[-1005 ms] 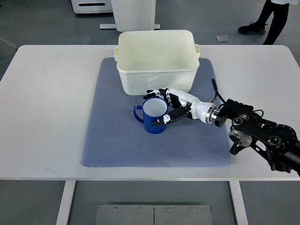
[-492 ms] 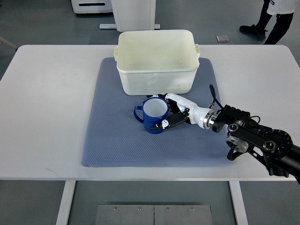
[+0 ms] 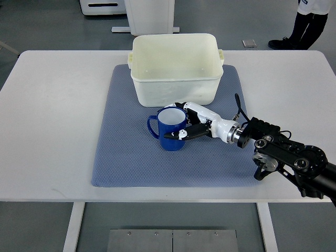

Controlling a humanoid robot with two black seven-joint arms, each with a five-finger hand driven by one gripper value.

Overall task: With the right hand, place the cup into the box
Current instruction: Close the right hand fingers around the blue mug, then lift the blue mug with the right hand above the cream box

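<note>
The blue cup (image 3: 170, 129) is now clasped by the right hand (image 3: 190, 124), thumb and fingers closed around its body where they were only nearing it a second ago. It sits on the grey mat (image 3: 126, 152), just before the white box (image 3: 175, 65); lifting appears next.

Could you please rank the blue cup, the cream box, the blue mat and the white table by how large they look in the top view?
1. white table
2. blue mat
3. cream box
4. blue cup, held by the right hand
</note>
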